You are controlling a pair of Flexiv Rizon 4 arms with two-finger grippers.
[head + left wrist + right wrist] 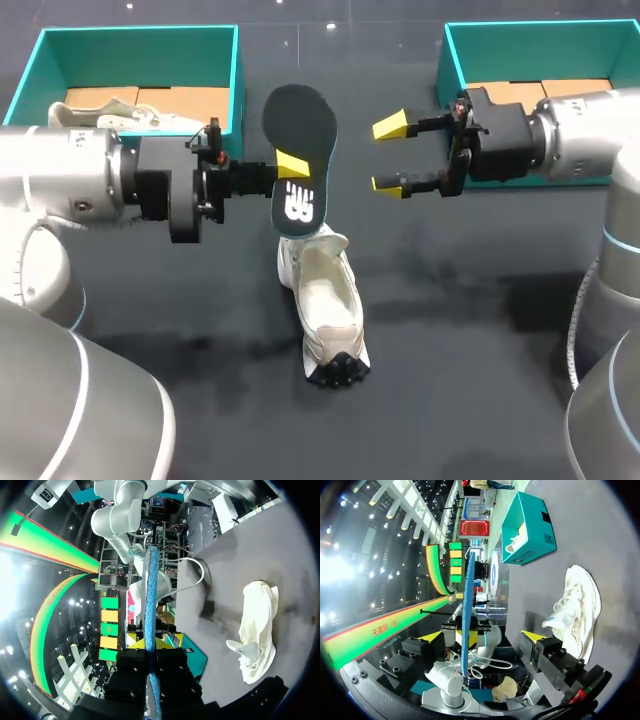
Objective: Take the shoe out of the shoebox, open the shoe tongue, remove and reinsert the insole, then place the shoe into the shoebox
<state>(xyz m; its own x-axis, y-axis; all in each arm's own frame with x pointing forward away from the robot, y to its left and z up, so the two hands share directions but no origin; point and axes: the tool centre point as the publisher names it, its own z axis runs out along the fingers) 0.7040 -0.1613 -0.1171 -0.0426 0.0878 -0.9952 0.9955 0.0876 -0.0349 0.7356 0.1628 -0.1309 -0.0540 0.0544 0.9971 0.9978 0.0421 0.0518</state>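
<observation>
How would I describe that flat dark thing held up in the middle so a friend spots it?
Start at the white shoe lying mid-table; just beyond it, the left tool pinches an insole. It is the only flat, black, foot-shaped sheet here, with a white logo.

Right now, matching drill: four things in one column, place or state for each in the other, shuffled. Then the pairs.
1. insole
2. white shoe
3. left shoebox
4. right gripper

A. open, holding nothing
B. on the table
C. clamped in the left gripper
D. has a second shoe inside

Pairs: 1-C, 2-B, 3-D, 4-A
</observation>
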